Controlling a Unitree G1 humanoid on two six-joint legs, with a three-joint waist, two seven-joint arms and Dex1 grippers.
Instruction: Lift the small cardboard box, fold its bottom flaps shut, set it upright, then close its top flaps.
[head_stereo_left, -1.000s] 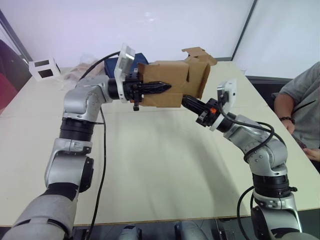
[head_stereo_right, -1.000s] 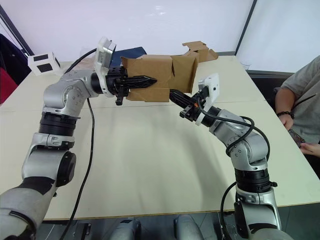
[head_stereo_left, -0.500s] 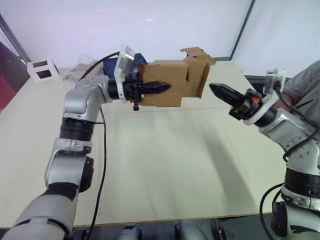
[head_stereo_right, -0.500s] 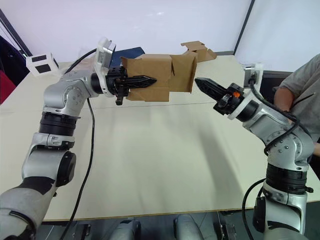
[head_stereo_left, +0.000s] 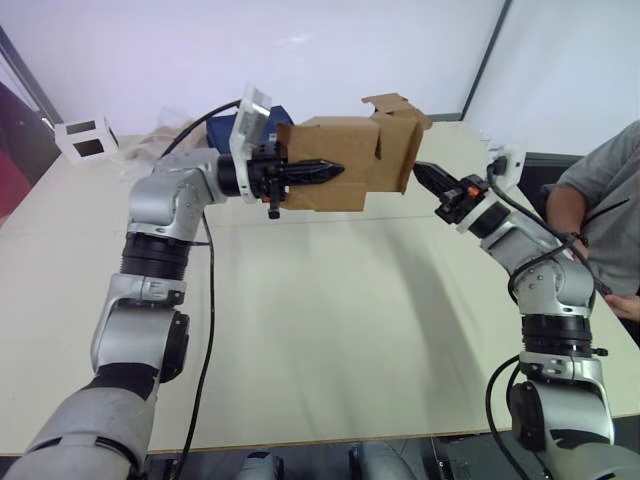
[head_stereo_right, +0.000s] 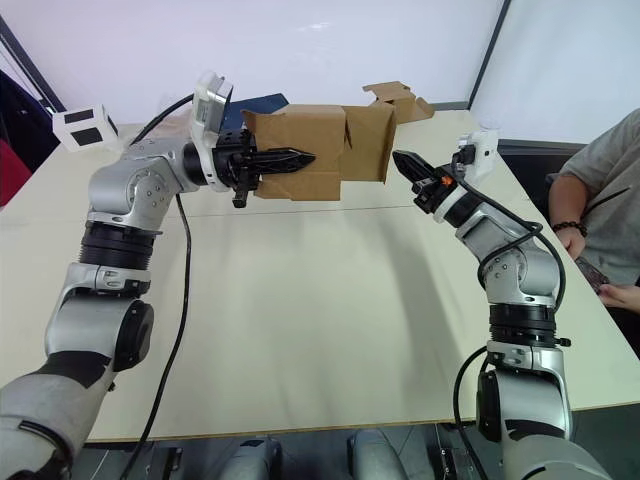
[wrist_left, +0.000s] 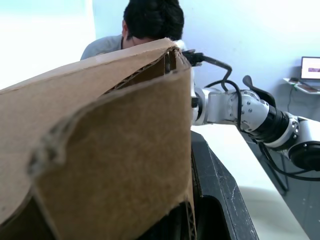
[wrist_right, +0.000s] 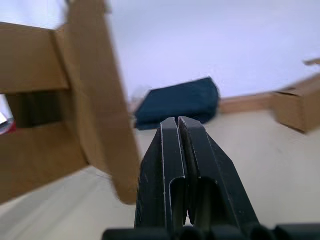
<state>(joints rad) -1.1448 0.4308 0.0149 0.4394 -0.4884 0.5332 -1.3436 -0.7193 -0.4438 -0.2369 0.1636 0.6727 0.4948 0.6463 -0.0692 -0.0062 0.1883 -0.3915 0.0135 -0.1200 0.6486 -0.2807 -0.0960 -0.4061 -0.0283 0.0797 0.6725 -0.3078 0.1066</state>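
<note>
The left claw (head_stereo_left: 325, 172) is gripping the small cardboard box (head_stereo_left: 345, 165), holding it in the air above the far part of the table (head_stereo_left: 330, 330). The right claw (head_stereo_right: 405, 164), clenched and empty, is pointing at the box's open flaps (head_stereo_right: 371, 142), just beside them.

the left tool (head_stereo_left: 325, 172) clamps the small cardboard box (head_stereo_left: 345, 165) and holds it up above the tabletop (head_stereo_left: 330, 320), lying sideways. one flap (head_stereo_left: 410, 150) stands out at the box's right end. the right tool (head_stereo_left: 428, 178), fingers together, points at that end, just beside it. a person's arm (head_stereo_left: 590, 200) shows at the right edge.
</note>
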